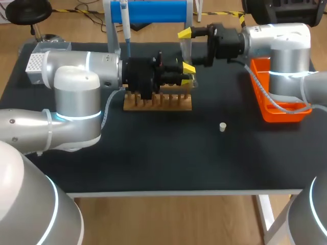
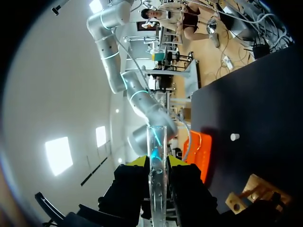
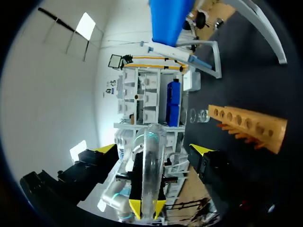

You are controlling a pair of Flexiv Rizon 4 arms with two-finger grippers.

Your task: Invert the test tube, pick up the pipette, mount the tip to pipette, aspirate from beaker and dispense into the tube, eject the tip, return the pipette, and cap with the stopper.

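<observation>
Worktop [image 1: 168, 153]: black, matte.
Wooden rack [image 1: 158, 103]: mid-worktop, row of holes.
Orange bin [image 1: 286, 113]: near right edge.

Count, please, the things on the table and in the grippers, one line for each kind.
test tube: 1
pipette: 1
beaker: 1
white stopper: 1
white tip box: 1
wooden rack: 1
blue stand: 1
orange tray: 1
Total: 8
</observation>
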